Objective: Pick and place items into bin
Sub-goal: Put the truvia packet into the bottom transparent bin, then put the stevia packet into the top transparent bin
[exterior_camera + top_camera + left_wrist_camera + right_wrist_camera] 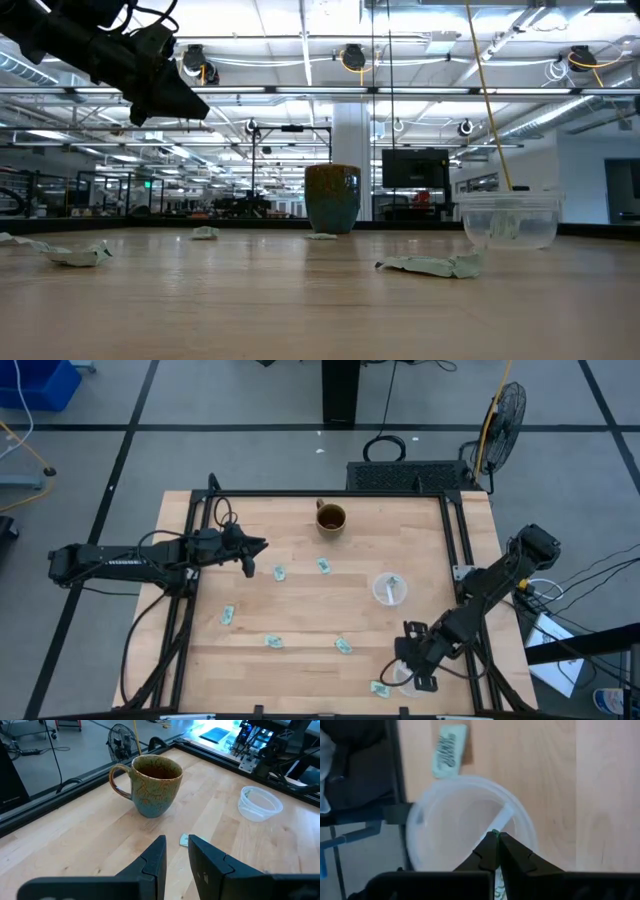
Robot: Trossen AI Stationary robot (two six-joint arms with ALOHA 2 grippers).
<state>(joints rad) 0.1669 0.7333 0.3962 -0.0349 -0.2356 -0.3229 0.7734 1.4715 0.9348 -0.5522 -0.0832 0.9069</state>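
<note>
While the left arm waits over the far left of the counter [300, 610], the high view shows its left gripper [249, 565] just beside one wrapped piece [279, 572]. More pieces are scattered across the wood, and one lies in the clear bowl [390, 588] at mid-right. The right gripper [414, 674] hangs over the near bowl [403, 676] at the near right edge, with a loose piece [380, 687] just beside it.

From counter height, the left gripper [185, 105] sits well above the surface. The mug [332, 198] and clear bowl [507, 220] stand behind a crumpled piece [430, 265].

The left wrist view has the left gripper [176, 840] with fingers [155, 857] drawn almost together, grasping nothing. A piece [184, 839] peeks out past the tips, with the mug [155, 785] and clear bowl [259, 802] beyond.

Looking down past the right gripper [496, 836], its fingers [512, 852] are clenched on a sliver of green, most likely a held piece [495, 833]. They sit over the near bowl [470, 825], toward one side of it, and another piece [449, 750] lies outside the rim.

The step looks like a drop. To do it well, move toward the bowl's middle, stay low, and open fully so the light wrapper cannot cling or flutter out.
</note>
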